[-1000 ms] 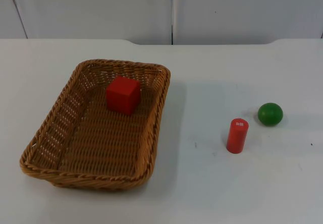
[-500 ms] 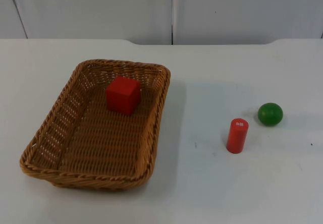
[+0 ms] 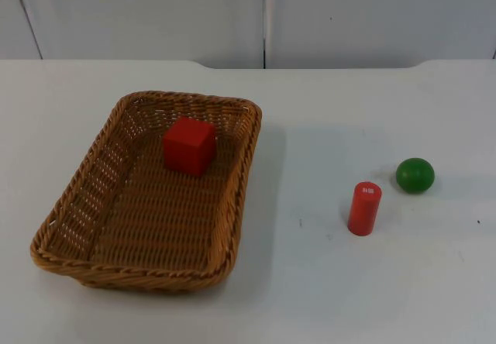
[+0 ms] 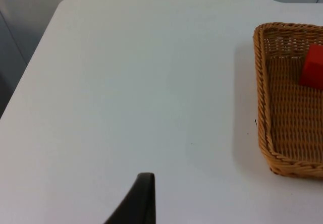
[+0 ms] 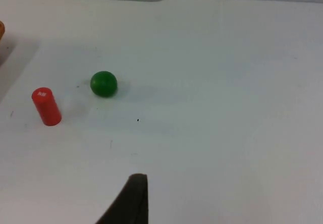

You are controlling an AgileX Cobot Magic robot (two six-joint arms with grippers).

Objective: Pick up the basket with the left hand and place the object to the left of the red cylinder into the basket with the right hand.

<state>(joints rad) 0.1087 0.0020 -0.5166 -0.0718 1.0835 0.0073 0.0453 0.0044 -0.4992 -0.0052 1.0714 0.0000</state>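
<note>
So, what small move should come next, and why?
Probably none with an object: I would leave both arms waiting. The red cube already lies inside the basket, which stands on the table. Right of the red cylinder there is just the green ball. The left gripper hangs beside the basket, the right gripper beyond the ball.

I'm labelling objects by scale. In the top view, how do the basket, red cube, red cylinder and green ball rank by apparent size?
1. basket
2. red cube
3. red cylinder and green ball: too alike to rank.
</note>
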